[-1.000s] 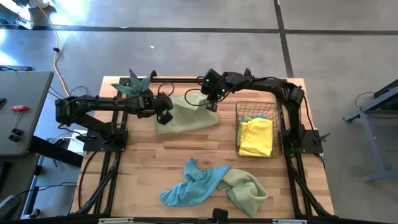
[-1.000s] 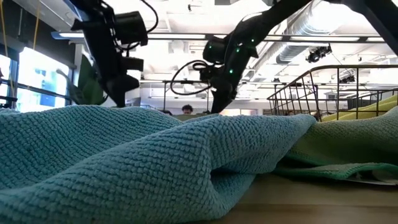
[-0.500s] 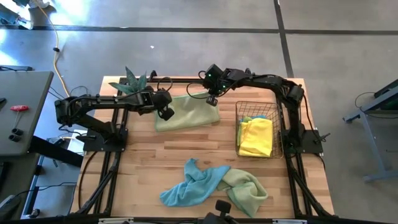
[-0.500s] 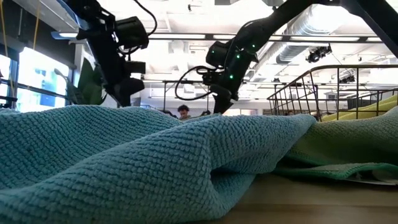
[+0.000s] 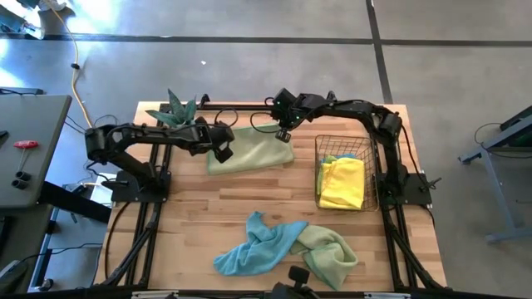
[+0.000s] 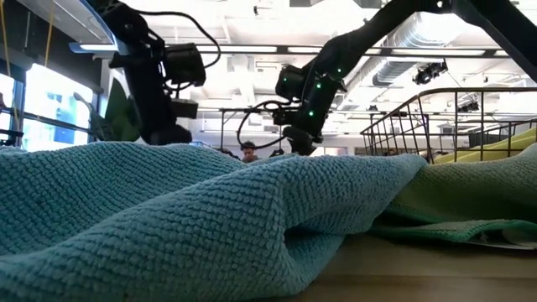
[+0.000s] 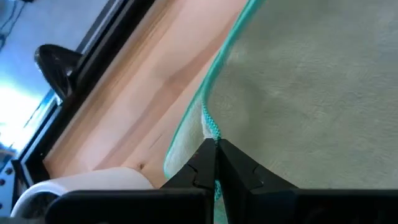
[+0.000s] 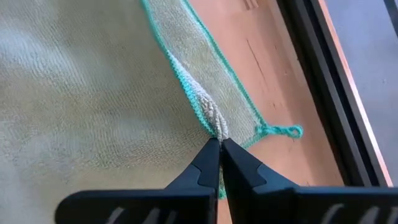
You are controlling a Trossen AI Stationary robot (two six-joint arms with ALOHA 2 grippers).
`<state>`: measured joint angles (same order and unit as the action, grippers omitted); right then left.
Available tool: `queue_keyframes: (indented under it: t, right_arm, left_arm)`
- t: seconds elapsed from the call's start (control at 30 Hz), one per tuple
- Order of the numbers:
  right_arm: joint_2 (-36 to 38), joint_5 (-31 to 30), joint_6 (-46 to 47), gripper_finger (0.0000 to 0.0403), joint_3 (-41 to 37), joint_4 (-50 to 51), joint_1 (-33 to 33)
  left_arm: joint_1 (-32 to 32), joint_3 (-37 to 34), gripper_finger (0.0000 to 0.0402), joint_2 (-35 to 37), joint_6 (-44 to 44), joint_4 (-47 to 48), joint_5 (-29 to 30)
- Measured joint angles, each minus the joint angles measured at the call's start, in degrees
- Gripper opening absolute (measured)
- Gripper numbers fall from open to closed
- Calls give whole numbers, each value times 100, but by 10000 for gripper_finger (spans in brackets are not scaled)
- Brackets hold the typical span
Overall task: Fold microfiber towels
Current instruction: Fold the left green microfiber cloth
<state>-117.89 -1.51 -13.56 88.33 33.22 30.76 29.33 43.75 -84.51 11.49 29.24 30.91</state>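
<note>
The left end effector is pinching the teal-stitched edge of the pale green towel, its two dark fingers pressed together on the hem. The right end effector is clamping a bunched corner of the same towel, fingers likewise together on the cloth, with a small teal hanging loop lying just beside the pinch on the bare wood.

Seen from above, the left end effector is sitting at the towel's left side and the right end effector at its far right corner, so the towel is lying spread flat between them on the tabletop. Just behind the left end effector, at the far edge, a green potted plant is standing.

To the right of the right end effector, a dark wire basket is holding a yellow towel with a bit of blue and green cloth showing at its far end. Well toward the near edge from both end effectors, a light blue towel and a lime green towel are lying crumpled, touching each other.

In the low view the light blue towel is filling the foreground, with both arms hanging behind it.
</note>
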Motion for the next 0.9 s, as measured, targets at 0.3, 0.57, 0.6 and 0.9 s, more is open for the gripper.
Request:
queue_keyframes:
  t: [0.3, 0.57, 0.6, 0.9]
  right_arm:
    - [0, -92, 0, 24, 0, -96, -13]
    - [2, -101, 8, 132, 0, -89, -13]
    - [15, -99, 68, 144, 0, -76, -13]
    - [201, 491, 836, 177, 122, 578, -58]
  left_arm:
    - [-128, 2, 4, -66, 141, 6, 278]
    - [-217, 60, 50, -64, 144, 65, 123]
    - [-216, 106, 59, -64, 142, 108, 125]
    - [-212, 1235, 109, -56, 36, 1192, 712]
